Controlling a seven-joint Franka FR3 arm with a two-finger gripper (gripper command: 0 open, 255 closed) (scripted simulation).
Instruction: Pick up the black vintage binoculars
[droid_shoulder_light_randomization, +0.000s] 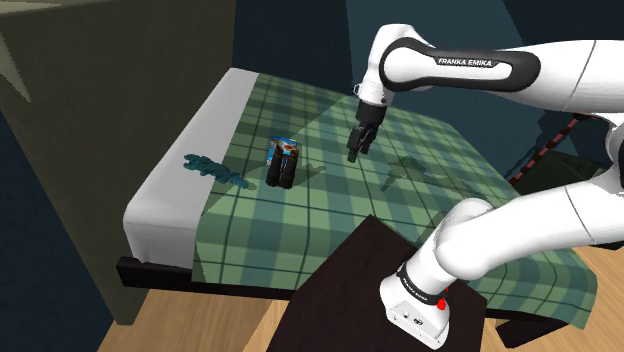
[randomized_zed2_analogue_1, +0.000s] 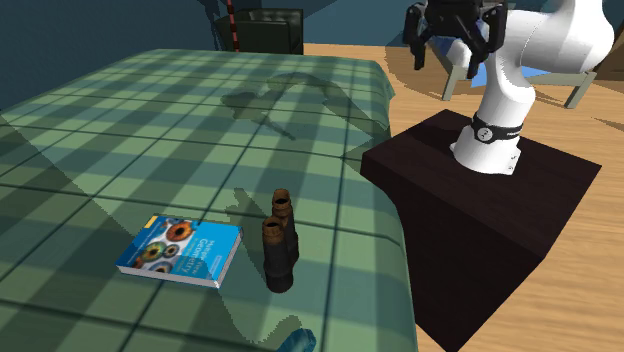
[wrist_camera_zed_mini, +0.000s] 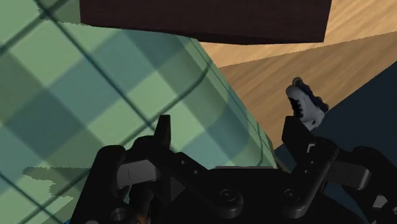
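1. The black binoculars (droid_shoulder_light_randomization: 283, 166) rest on the green plaid blanket (droid_shoulder_light_randomization: 430, 150) of a bed; their two dark barrels lie side by side, with rust-brown rims at one end.
2. In the second exterior view they sit near the blanket's edge on the side of the dark stand (randomized_zed2_analogue_1: 480, 215); a blue book (randomized_zed2_analogue_1: 182, 250) lies flat just beside them, on that view's left.
3. A teal object (droid_shoulder_light_randomization: 213, 170) lies farther off, to the shoulder view's left of the binoculars.
4. The gripper (droid_shoulder_light_randomization: 354, 150) hangs in the air above the blanket, pointing down; it is apart from the binoculars and to their right in the shoulder view, not touching them.
5. In the second exterior view the gripper is high up over the stand; the binoculars lie well apart from it, lower and to that view's left.
6. The claw is spread wide and has hold of nothing; in the wrist view its two black fingers (wrist_camera_zed_mini: 164, 130) stand far apart, with plaid blanket, wood floor (wrist_camera_zed_mini: 356, 25) and the stand beyond them.
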